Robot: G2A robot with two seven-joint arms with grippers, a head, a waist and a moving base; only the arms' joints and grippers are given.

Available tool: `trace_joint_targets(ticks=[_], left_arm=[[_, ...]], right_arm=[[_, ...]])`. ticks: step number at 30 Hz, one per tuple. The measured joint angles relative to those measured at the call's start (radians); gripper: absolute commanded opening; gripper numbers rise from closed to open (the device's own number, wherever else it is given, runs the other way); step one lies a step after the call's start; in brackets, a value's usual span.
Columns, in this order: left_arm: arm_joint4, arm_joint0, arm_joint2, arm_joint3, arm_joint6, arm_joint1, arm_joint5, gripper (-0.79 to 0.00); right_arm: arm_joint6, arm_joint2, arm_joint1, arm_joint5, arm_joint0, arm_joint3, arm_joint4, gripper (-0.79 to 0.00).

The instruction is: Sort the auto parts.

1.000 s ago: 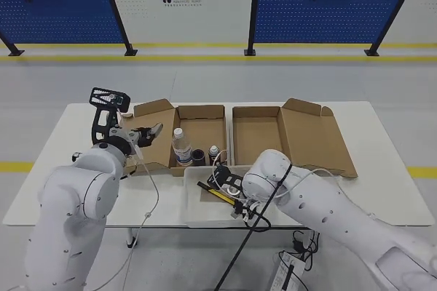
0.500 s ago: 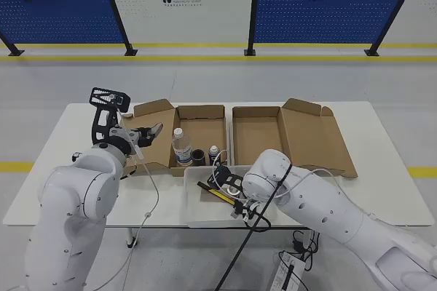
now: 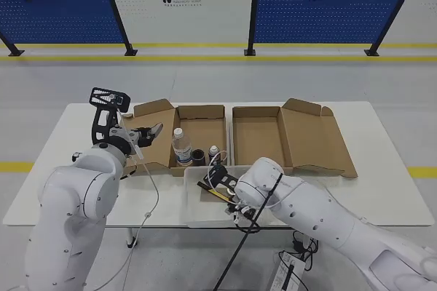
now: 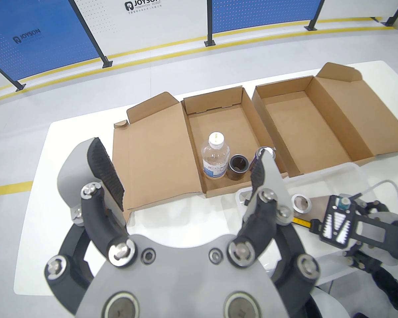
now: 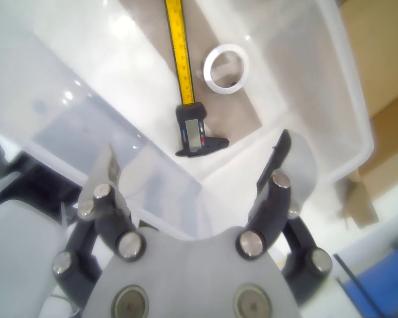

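Top view, caliper (image 3: 213, 191): flat in the white bin (image 3: 193, 211), at 6 o'clock of the left box (image 3: 204, 124); long axis from 10 to 4 o'clock, black tail tip toward 10, head end covered by the right arm

Top view, left gripper (image 3: 151, 132): raised at 9 o'clock of the left box, over its opened flap, fingers spread wide, holding nothing

Top view, boxes: bottle (image 3: 178, 145), black cylinder (image 3: 198, 156) and small can (image 3: 214, 153) in a row along the left box's near wall; right box (image 3: 258, 138) at 3 o'clock of it, both on the table (image 3: 393, 196)

Left wrist view, bin: ring (image 4: 301, 202) plain here, just beside a short stretch of yellow beam; rest of the caliper behind the left gripper's right finger and the right arm's camera mount

Left wrist view, can: partly hidden behind one fingertip

Right wrist view, right gripper (image 5: 197, 142): wide open above the bin, nothing between the fingers

Right wrist view, caliper (image 5: 180, 51): head with display and jaws nearest the gripper, yellow scale running straight away, far tip cut off at the frame edge

Right wrist view, ring (image 5: 225, 73): flat, just beside the beam, contact hard to judge; both on a brown sheet (image 5: 229, 110) on the bin floor
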Motion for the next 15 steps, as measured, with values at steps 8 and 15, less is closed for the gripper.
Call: trace_joint_targets(ticks=[8, 15], left_arm=[[0.000, 0.000, 0.000, 0.000, 0.000, 0.000, 0.000, 0.000], [0.000, 0.000, 0.000, 0.000, 0.000, 0.000, 0.000, 0.000]], right_arm=[[0.040, -0.024, -0.037, 0.009, 0.023, 0.076, 0.003, -0.071], [0.048, -0.039, -0.065, -0.009, 0.029, 0.135, 0.016, -0.256]])
